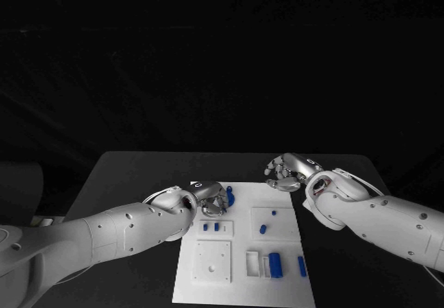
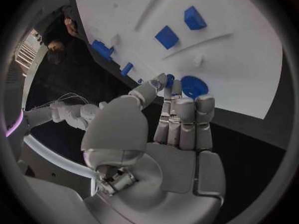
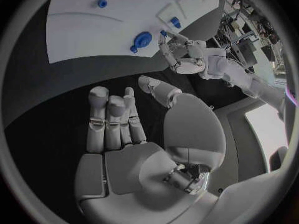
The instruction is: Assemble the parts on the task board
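The left hand (image 1: pixel 211 199) reaches over the far left corner of the white task board (image 1: pixel 278 282) on the black surface (image 1: pixel 129 173); in the left wrist view its fingertips (image 2: pixel 169 80) meet at a small blue piece beside a blue gear (image 2: pixel 194 86), though whether they actually pinch it is hard to tell. Small blue parts (image 1: pixel 274 263) lie along the board. The right hand (image 1: pixel 285 173) hangs just off the board's far right corner, fingers loosely apart, holding nothing.

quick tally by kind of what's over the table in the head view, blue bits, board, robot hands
small blue plastic parts: 8
flat white task board: 1
silver robot hands: 2, left robot hand and right robot hand
total: 11
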Controlling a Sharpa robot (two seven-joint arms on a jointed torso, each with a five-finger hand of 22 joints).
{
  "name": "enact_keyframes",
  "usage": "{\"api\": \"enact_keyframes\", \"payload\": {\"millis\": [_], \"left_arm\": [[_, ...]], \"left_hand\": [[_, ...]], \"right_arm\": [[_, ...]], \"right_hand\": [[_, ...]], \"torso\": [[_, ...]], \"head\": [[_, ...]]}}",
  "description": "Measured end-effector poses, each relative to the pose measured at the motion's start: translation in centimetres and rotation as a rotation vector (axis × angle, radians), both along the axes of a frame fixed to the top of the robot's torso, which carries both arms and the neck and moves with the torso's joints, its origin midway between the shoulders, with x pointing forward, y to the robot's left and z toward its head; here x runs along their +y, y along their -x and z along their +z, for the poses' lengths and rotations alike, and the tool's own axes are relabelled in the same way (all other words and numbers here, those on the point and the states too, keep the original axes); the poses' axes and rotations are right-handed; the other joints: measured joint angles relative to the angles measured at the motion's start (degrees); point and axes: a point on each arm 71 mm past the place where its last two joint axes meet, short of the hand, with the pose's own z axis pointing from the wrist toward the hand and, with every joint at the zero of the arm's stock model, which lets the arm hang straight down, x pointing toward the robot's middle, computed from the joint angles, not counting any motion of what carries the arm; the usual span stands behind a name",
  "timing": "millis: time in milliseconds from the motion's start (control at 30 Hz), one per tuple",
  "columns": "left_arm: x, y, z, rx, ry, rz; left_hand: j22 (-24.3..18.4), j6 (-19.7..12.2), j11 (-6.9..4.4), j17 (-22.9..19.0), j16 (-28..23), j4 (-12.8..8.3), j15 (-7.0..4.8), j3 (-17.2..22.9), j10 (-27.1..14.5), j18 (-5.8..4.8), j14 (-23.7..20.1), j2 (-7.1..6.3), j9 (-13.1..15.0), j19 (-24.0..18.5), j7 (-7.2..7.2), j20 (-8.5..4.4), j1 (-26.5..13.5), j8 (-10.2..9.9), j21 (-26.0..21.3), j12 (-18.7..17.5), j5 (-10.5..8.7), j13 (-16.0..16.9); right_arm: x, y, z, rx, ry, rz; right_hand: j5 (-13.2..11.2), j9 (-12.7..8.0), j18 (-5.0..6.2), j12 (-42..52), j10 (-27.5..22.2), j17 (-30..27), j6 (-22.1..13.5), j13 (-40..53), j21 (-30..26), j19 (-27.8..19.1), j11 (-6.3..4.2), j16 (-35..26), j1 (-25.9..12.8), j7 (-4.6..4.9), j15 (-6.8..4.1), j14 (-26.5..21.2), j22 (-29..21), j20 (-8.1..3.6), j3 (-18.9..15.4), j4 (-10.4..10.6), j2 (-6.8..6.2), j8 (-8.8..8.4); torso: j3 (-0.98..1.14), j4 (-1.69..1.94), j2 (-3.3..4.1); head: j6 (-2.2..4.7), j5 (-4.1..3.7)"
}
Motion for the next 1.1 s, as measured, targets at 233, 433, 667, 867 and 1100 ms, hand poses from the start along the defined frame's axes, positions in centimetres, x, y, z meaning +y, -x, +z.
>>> {"api": "enact_keyframes", "payload": {"millis": [233,433,667,867,1100], "left_arm": [[1.5,0.0,-0.1,0.011,-0.017,0.02],[2.6,0.2,-0.1,0.014,-0.024,0.034],[3.6,0.2,-0.2,0.016,-0.033,0.049],[4.0,0.1,-0.2,0.018,-0.039,0.056],[3.7,0.1,-0.3,0.023,-0.041,0.053]], "left_hand": [[0.0,-0.01,0.01,0.0,0.0,0.0,0.0,0.0,-0.01,0.0,0.0,-0.08,-0.08,0.08,-0.01,0.09,-0.07,-0.01,0.0,-0.05,0.0,-0.01],[0.0,-0.06,0.03,-0.01,0.0,0.0,0.01,-0.01,-0.02,-0.01,0.01,-0.08,-0.1,0.08,-0.06,0.09,-0.07,-0.1,0.0,-0.06,0.0,-0.03],[-0.01,-0.06,0.03,-0.01,0.0,0.0,0.06,-0.01,-0.02,0.0,0.06,-0.16,-0.1,0.07,-0.07,0.11,-0.14,-0.11,0.0,-0.13,-0.01,-0.07],[-0.01,-0.07,0.04,-0.01,0.0,0.0,0.1,-0.01,-0.03,0.0,0.1,-0.17,-0.06,-0.01,-0.07,0.19,-0.14,-0.12,0.0,-0.04,-0.11,-0.06],[-0.01,-0.07,0.05,-0.01,0.0,0.0,0.1,-0.02,-0.03,0.0,0.1,-0.27,-0.07,-0.01,-0.07,0.2,-0.2,-0.12,0.0,-0.04,-0.11,-0.03]], "right_arm": [[-0.1,0.0,0.0,0.0,0.001,-0.002],[-0.2,0.0,0.0,0.0,0.002,-0.003],[-0.3,0.0,0.0,0.0,0.002,-0.005],[-0.4,0.0,0.0,0.0,0.002,-0.005],[-0.3,0.0,0.0,0.0,0.002,-0.004]], "right_hand": [[0.0,0.0,0.01,0.0,0.0,0.0,0.02,0.0,0.0,0.0,0.0,0.0,0.0,-0.03,0.0,0.0,0.0,0.0,0.0,0.0,0.0,0.0],[0.0,0.0,0.0,0.0,0.0,0.0,0.03,0.01,0.0,-0.01,0.0,0.0,0.0,-0.04,0.0,0.0,0.0,0.01,0.0,0.0,0.0,0.0],[0.0,0.0,0.01,0.0,0.0,0.0,0.09,-0.04,0.0,-0.01,0.0,0.0,0.0,-0.11,0.0,0.0,0.0,0.01,0.0,0.0,0.0,0.0],[0.0,0.0,0.01,0.0,0.0,0.0,0.1,-0.04,0.0,-0.01,0.0,0.0,0.0,-0.13,0.0,0.0,0.03,0.01,0.0,0.0,0.0,0.0],[0.0,0.0,0.01,0.0,0.0,0.0,-0.1,-0.04,0.0,-0.02,0.0,0.0,0.0,-0.11,0.0,0.0,0.04,0.02,0.0,0.0,0.0,0.0]], "torso": [[0.0,-0.03,0.01],[-0.02,-0.03,0.01],[-0.05,-0.03,0.02],[-0.05,-0.04,0.02],[-0.02,-0.06,0.02]], "head": [[-0.09,-0.12],[-0.23,-0.22],[-0.27,-0.26],[-0.34,-0.31],[-0.38,-0.31]]}}
